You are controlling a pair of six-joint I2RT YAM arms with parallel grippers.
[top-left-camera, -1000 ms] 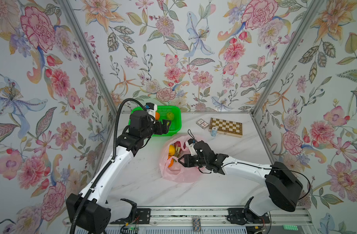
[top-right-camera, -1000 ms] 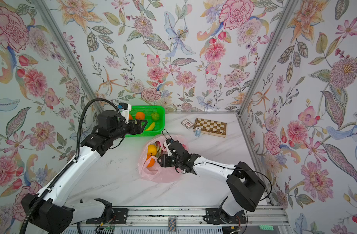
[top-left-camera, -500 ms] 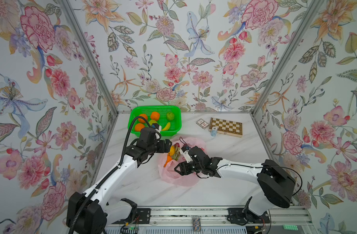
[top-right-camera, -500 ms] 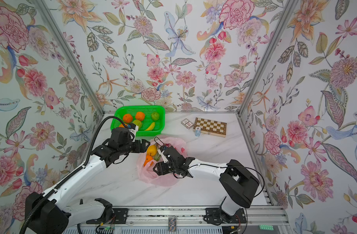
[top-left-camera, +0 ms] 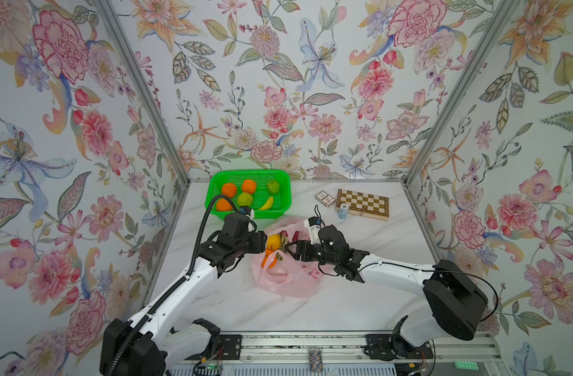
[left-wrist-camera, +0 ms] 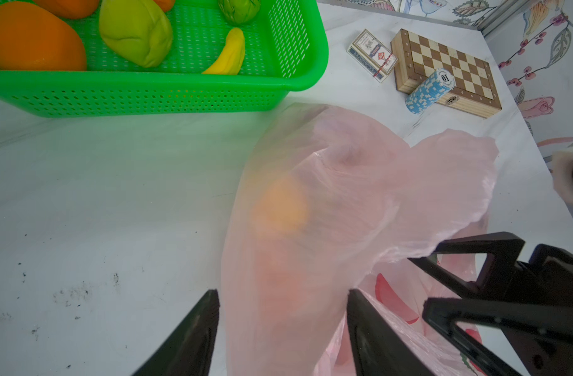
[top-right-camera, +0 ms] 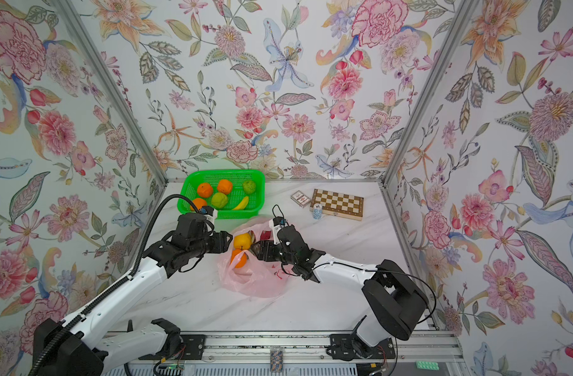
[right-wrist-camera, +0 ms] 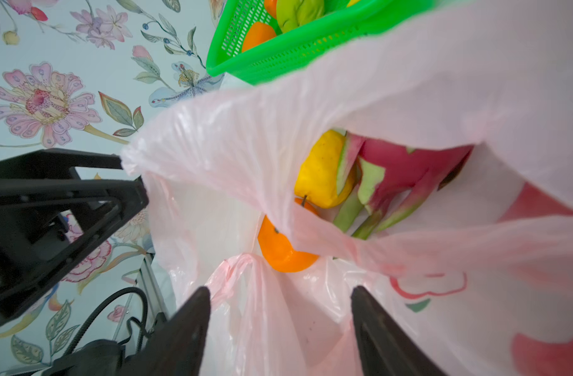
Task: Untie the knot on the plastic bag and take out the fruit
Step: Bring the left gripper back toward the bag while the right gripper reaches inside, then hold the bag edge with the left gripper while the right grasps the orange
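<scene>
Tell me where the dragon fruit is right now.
In the right wrist view the dragon fruit lies inside the open pink bag, against the yellow fruit and near the orange. In both top views the bag sits centrally, just in front of the green basket.

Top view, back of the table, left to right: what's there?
Green perforated plastic basket → small boxed deck of playing cards → folded wooden chessboard. The blue chip stack overlaps the board, so it is left out.
</scene>
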